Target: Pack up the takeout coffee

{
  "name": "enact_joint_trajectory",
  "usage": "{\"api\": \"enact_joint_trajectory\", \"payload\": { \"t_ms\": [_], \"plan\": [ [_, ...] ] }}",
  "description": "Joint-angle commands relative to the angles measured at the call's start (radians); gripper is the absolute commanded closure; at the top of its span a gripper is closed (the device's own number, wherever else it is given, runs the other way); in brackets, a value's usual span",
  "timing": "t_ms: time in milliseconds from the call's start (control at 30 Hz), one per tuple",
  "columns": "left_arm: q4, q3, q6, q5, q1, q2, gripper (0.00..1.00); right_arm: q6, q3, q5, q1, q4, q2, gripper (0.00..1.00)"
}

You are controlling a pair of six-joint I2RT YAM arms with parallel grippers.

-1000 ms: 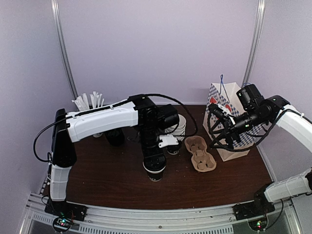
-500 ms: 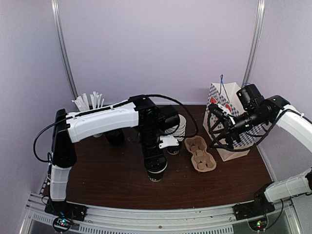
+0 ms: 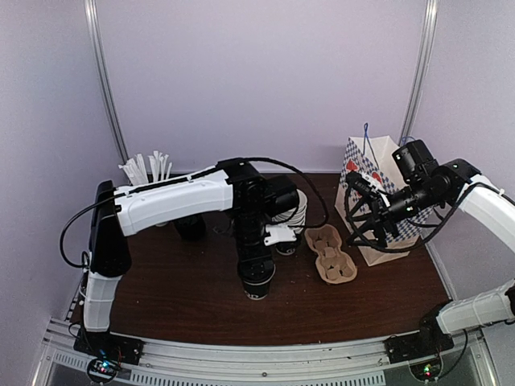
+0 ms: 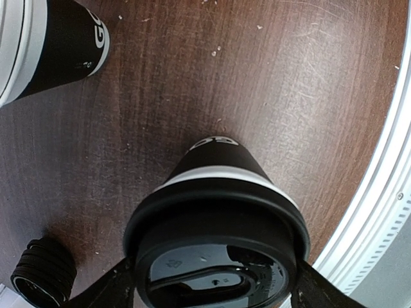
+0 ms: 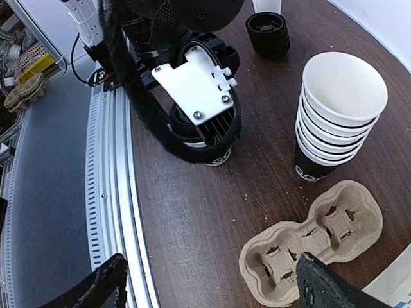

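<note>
**Left claw point(image 4: 214, 280) down over the takeout coffee point(image 4: 217, 186); right claw point(image 5: 210, 273) spread wide.**

The coffee stands upright on the table point(image 4: 270, 77), directly under the left claw, its black dome lid between the two fingers point(image 4: 119, 285). From this close I cannot tell whether they pinch the lid or sit just off it. The right claw hangs empty, well apart from the coffee. The pulp carrier point(image 5: 314, 240) lies beneath its right finger, the stack of lidless cups point(image 5: 337, 115) is ahead of it, and the paper bag point(image 3: 354, 161) is just behind it.
</note>
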State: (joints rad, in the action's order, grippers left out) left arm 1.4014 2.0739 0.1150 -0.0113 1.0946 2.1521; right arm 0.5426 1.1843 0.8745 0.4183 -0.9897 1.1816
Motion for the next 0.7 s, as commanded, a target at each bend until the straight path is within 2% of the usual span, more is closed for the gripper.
{"api": "enact_joint_trajectory", "payload": {
  "t_ms": [0,500,667],
  "plan": [
    [-0.001,0.04,0.0,-0.003,0.005,0.011,0.15,-0.01,-0.018,0.012,-0.012,0.019,-0.025,0.1],
    [-0.015,0.046,-0.005,-0.046,0.005,-0.034,0.12,-0.01,-0.017,0.019,-0.012,0.02,-0.019,0.1],
    [-0.05,0.025,-0.011,-0.073,0.003,-0.133,0.1,-0.052,-0.036,0.026,-0.012,0.059,-0.011,0.11]
  ]
}}
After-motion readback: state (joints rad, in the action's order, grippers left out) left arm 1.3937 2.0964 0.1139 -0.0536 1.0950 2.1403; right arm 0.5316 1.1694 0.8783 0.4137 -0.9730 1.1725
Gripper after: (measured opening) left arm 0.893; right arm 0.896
